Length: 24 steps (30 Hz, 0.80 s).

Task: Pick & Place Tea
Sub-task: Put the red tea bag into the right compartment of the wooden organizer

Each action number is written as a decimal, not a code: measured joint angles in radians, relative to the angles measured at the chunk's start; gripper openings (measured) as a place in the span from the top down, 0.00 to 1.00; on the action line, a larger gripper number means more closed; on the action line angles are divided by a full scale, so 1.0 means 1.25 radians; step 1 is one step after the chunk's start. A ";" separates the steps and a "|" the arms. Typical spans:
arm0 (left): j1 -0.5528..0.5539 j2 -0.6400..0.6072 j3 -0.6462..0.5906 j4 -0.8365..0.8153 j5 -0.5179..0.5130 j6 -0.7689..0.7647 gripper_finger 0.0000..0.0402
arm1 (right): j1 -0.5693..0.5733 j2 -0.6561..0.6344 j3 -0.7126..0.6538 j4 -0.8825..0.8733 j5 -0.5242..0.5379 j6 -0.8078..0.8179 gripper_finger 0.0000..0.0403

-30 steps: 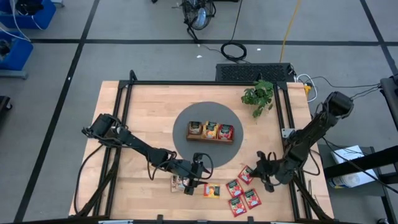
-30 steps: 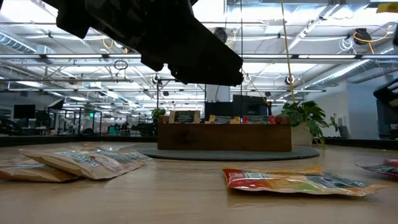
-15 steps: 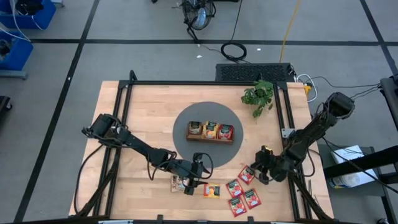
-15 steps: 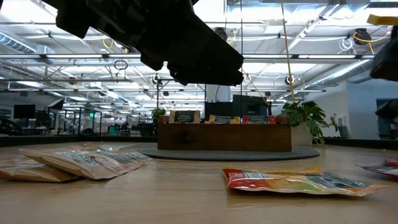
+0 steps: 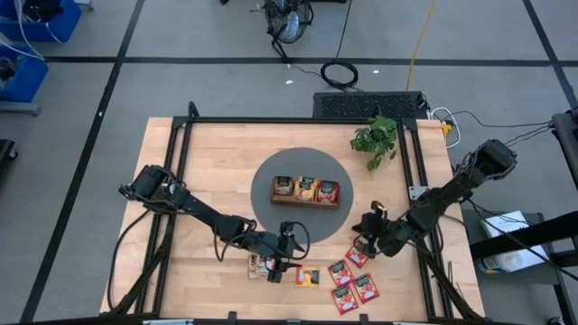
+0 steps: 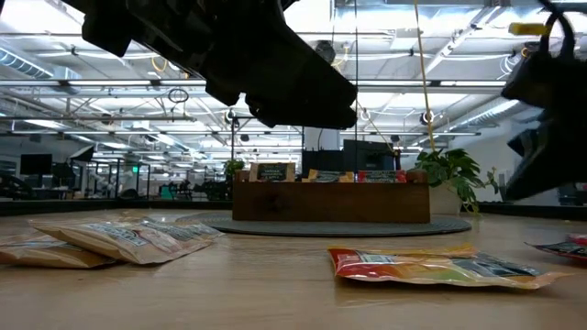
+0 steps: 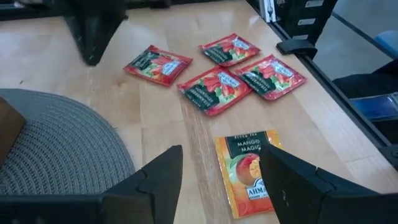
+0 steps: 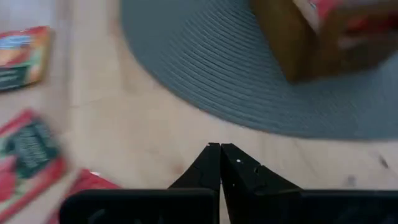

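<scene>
Hovering low over the bench (image 5: 181, 181) at about six o'clock from the wooden tray (image 5: 305, 190), the left gripper (image 7: 214, 180) holds its fingers (image 7: 158, 171) wide and empty, straddling the orange-yellow mango sachet (image 7: 247, 171) just below it. That spread looks meant to drop a finger on either side of the flat packet. Cream sachets (image 5: 259, 265) lie beside it, towards the tray's seven o'clock.

Four red sachets (image 5: 352, 275) sit loose in a cluster at about five o'clock from the tray, near the bench's front edge. The right gripper (image 5: 366, 236) hangs just above that cluster, at its twelve o'clock, with its fingers (image 8: 219, 165) pressed together and holding nothing. It faces the grey round mat (image 5: 262, 203) and the tray.

Some tea already stands in the tray's three compartments, sorted by colour, so I judge the job partly done. A potted plant (image 5: 375, 137) stands at the tray's two o'clock.
</scene>
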 joint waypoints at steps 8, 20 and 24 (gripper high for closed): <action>0.000 0.000 0.000 -0.018 0.000 -0.004 0.47 | 0.072 0.002 0.053 -0.010 -0.208 0.051 1.00; 0.000 0.000 0.000 -0.011 0.000 -0.006 0.47 | 0.132 0.002 0.055 -0.152 -0.237 0.257 1.00; 0.000 0.000 0.000 -0.011 0.014 -0.022 0.47 | 0.111 0.003 0.055 -0.202 -0.215 0.265 1.00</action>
